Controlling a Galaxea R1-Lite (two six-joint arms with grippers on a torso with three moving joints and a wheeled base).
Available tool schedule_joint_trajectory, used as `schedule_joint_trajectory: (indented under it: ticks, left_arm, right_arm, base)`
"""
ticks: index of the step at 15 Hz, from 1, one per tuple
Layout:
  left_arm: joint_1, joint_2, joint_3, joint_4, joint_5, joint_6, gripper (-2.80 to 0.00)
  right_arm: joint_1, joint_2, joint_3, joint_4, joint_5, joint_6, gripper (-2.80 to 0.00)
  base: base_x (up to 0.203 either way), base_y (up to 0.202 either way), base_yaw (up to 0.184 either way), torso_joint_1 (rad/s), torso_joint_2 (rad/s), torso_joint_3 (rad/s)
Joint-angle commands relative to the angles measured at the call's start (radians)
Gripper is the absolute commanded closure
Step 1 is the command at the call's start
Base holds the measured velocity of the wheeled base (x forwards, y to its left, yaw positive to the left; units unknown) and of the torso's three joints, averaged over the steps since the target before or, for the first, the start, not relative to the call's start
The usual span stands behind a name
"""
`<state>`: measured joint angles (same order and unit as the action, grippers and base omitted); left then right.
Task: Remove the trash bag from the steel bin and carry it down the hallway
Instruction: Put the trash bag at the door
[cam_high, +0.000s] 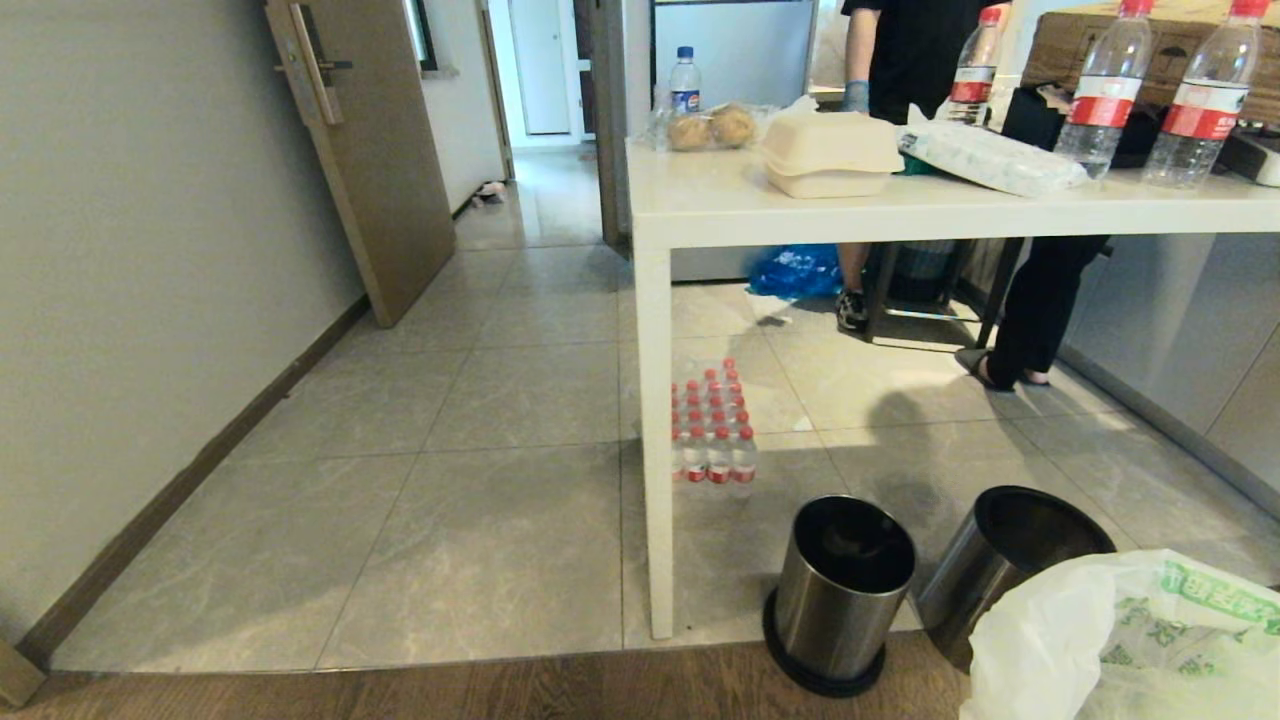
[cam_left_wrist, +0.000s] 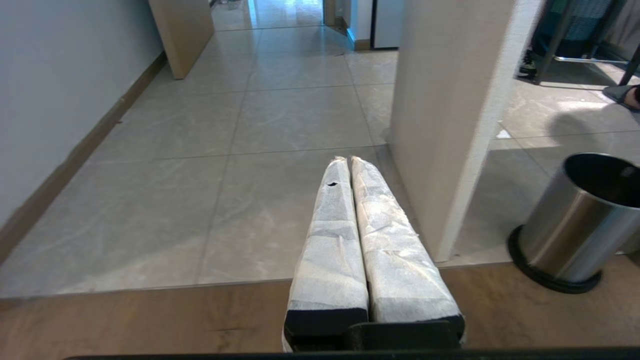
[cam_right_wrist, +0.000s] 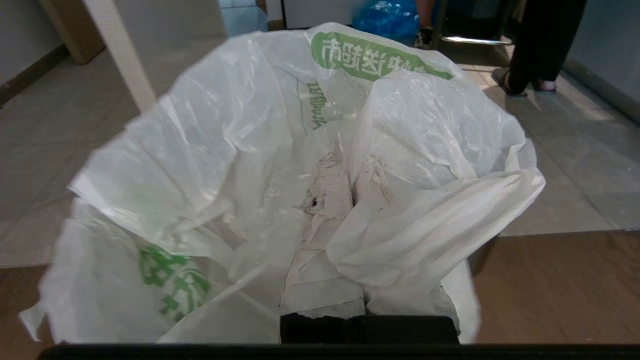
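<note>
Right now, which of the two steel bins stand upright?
The steel bin nearer the white table leg stands upright on its black base; the other bin, beside the trash bag, stands upright too.

L gripper (cam_left_wrist: 350, 162) fingers pressed together, nothing held, over wood floor edge; grey tiles (cam_left_wrist: 280, 120) beyond; white table leg (cam_left_wrist: 450, 125) just beside; steel bin (cam_left_wrist: 580, 225) upright past leg; door (cam_left_wrist: 182, 30) far off

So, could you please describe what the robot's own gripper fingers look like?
Both pairs are long, tapering fingers wrapped in wrinkled white tape over black bases. The left gripper has a small dark hole in one finger's wrap; the right gripper has frayed, peeling wrap near the tips. No cables or markings show.
</note>
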<state>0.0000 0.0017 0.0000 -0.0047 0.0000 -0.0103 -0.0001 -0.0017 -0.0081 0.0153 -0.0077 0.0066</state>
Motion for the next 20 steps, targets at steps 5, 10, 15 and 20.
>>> schedule_joint_trajectory:
  ticks: [5,10,15,20]
  left_arm:
    - [0.000,0.000,0.000,0.000,0.000,0.000,0.00]
    - [0.000,0.000,0.000,0.000,0.000,0.000,0.00]
    - [0.000,0.000,0.000,-0.001,0.000,0.000,0.00]
    - [0.000,0.000,0.000,0.000,0.000,0.000,0.00]
  right_arm:
    - [0.000,0.000,-0.001,0.000,0.000,0.000,0.00]
    - [0.000,0.000,-0.001,0.000,0.000,0.000,0.00]
    - [0.000,0.000,-0.001,0.000,0.000,0.000,0.00]
    - [0.000,0.000,0.000,0.000,0.000,0.000,0.00]
  base:
    - [0.000,0.194,0.000,0.002,0.00,0.003]
    - [0.000,0.192,0.001,0.002,0.00,0.002]
    - [0.000,0.193,0.001,0.003,0.00,0.002]
    - [0.000,0.196,0.001,0.003,0.00,0.003]
